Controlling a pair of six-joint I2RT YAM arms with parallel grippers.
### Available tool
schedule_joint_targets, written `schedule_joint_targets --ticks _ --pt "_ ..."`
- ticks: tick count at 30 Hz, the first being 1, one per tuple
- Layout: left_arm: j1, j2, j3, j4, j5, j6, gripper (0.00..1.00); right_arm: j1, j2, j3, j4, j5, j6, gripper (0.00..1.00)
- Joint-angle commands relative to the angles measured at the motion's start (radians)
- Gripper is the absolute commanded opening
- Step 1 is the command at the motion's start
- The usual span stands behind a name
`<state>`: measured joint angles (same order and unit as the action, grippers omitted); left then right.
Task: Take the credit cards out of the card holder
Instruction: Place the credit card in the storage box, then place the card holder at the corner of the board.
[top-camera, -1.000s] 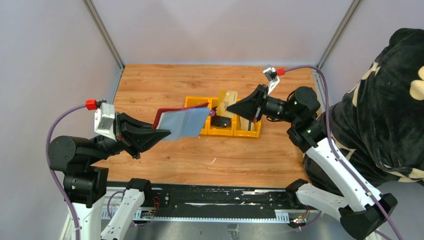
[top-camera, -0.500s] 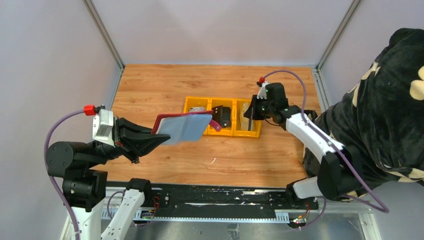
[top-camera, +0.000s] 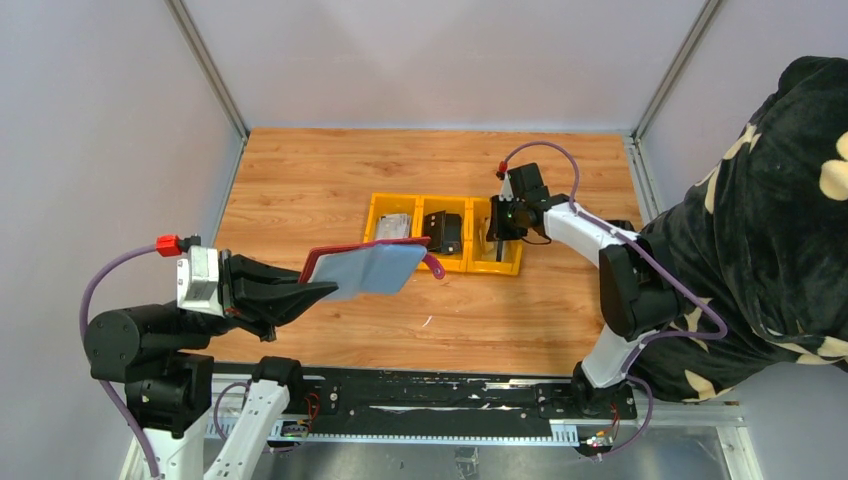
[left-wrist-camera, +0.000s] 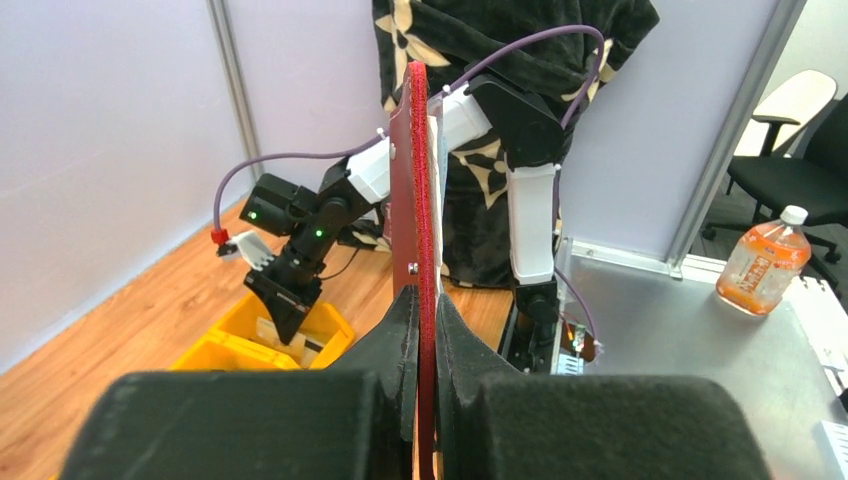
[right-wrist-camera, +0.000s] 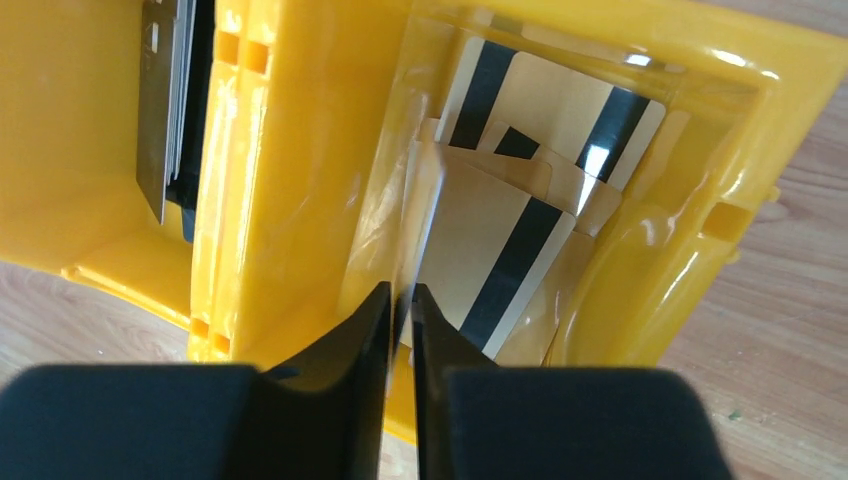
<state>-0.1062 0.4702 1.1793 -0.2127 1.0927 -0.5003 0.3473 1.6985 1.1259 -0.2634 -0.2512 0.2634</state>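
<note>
My left gripper (top-camera: 318, 291) is shut on the dark red card holder (top-camera: 365, 267) and holds it open above the table, grey-blue lining up, pink tab (top-camera: 436, 267) hanging. In the left wrist view the holder (left-wrist-camera: 414, 180) stands edge-on between the closed fingers (left-wrist-camera: 398, 325). My right gripper (top-camera: 497, 237) is low in the right compartment of the yellow bin (top-camera: 448, 265). In the right wrist view its jaws (right-wrist-camera: 400, 292) are letting go of a thin credit card (right-wrist-camera: 412, 200) seen edge-on. Beige cards with black stripes (right-wrist-camera: 525, 235) lie below it.
The bin's middle compartment holds dark cards (right-wrist-camera: 165, 90), and its left one a grey card (top-camera: 395, 224). A black patterned blanket hangs at the right. Grey walls enclose the wooden table (top-camera: 330, 170). A bottle (left-wrist-camera: 762, 265) stands off the table.
My right gripper has come down with the beige card from above the bin into its right compartment. My left gripper has drawn the open holder slightly back.
</note>
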Motion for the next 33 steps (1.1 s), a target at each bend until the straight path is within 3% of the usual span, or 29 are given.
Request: schedule_joint_targets --ticks 1,13,16,19,25,33 --pt "0.002 -0.019 -0.017 0.061 0.006 0.031 0.0 -0.011 0.003 0.037 -0.026 0.05 -0.021 0.22" --pt "0.002 -0.016 -0.037 0.042 0.032 0.082 0.0 0.01 -0.242 0.101 -0.086 0.056 -0.018 0.55" --pt "0.002 -0.018 -0.049 0.019 0.062 0.141 0.0 0.021 -0.329 0.113 -0.045 -0.054 0.004 0.66" --pt "0.002 -0.014 -0.06 -0.013 0.108 0.197 0.0 0.039 -0.439 0.076 0.201 -0.299 0.108 0.75" --pt "0.002 -0.005 -0.063 -0.068 0.136 0.264 0.0 0.162 -0.515 0.014 0.797 -0.633 0.408 0.79" --pt "0.002 -0.002 -0.044 -0.117 0.124 0.304 0.0 0.337 -0.551 -0.132 1.399 -0.751 0.673 0.82"
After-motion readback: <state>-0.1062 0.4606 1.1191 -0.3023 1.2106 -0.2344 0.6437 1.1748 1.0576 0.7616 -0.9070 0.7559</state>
